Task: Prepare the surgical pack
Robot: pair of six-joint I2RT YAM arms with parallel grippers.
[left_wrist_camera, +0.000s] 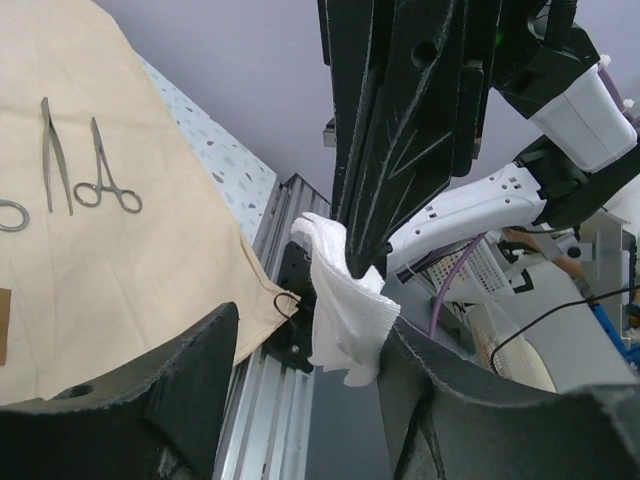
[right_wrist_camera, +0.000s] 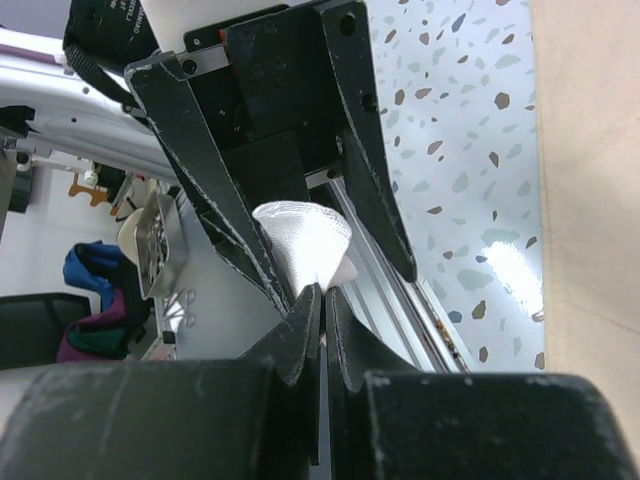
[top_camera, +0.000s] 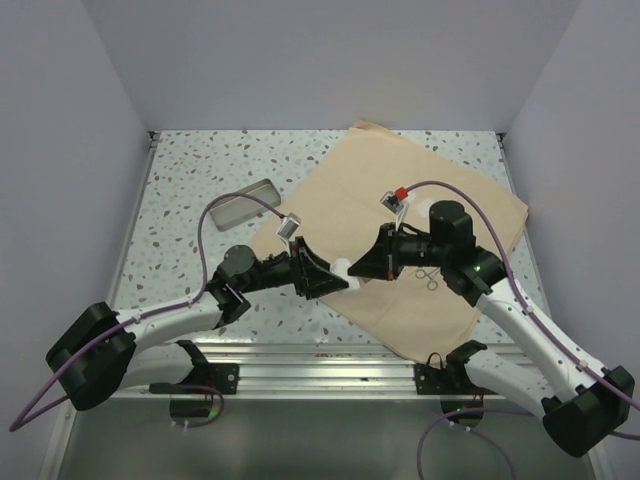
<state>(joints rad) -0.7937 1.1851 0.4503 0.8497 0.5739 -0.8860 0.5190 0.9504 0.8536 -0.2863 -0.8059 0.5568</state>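
From above, the surgical pack (top_camera: 420, 195) lies as a flat tan cloth on the grey-speckled table (top_camera: 190, 170) between plain pale walls, with a steel tray (top_camera: 248, 200) just beside it.

Left wrist: the right gripper (left_wrist_camera: 352, 265) is clamped on white gauze (left_wrist_camera: 345, 315). Instruments (left_wrist_camera: 100, 185) rest on the cloth.

Right wrist: the left gripper (right_wrist_camera: 350, 285) straddles the gauze, its jaws partly spread.

Plain tan-beige cloth sheet (top_camera: 420, 200). White gauze pad (left_wrist_camera: 345, 300). Tabletop (top_camera: 190, 190) white w/ grey & brown speckles. Silver tray (top_camera: 250, 203), 2 silver forceps (left_wrist_camera: 101, 165). Purple cable (top_camera: 199, 250).
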